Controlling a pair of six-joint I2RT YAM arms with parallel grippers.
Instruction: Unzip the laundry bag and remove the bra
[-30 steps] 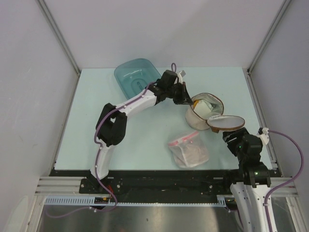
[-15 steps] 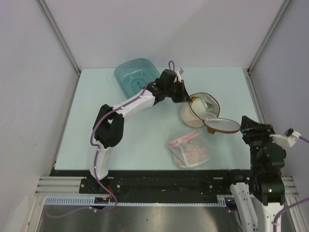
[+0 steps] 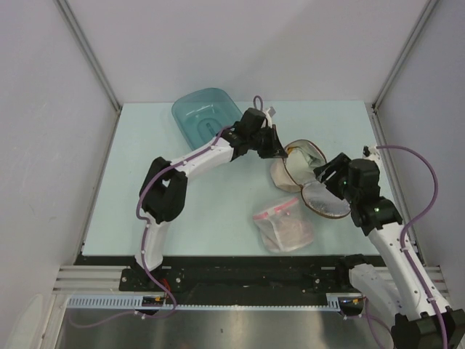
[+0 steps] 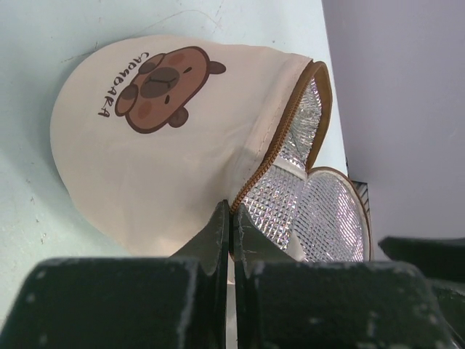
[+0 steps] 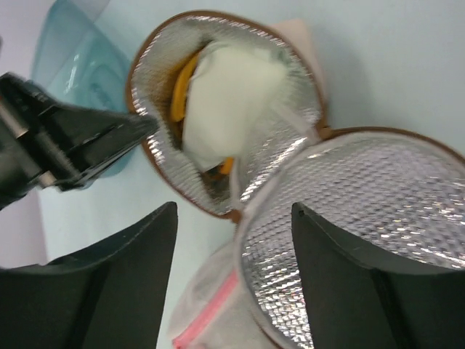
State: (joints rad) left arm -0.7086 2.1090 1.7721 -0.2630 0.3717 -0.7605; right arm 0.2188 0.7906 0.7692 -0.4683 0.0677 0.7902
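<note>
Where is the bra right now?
Right wrist view, upper centre: the bra lies inside the open laundry bag, in the half whose rim the left gripper pinches.

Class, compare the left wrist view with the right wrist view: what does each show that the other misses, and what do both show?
Only left wrist: the beige outside of the laundry bag with its capybara print. Only right wrist: the bra inside, the teal tub, the open right pincer. Both: the silvery lining, the left pincer shut on the rim.

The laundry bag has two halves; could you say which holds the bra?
The far half, its rim pinched by the left gripper, holds the bra; the near half lies empty.
</note>
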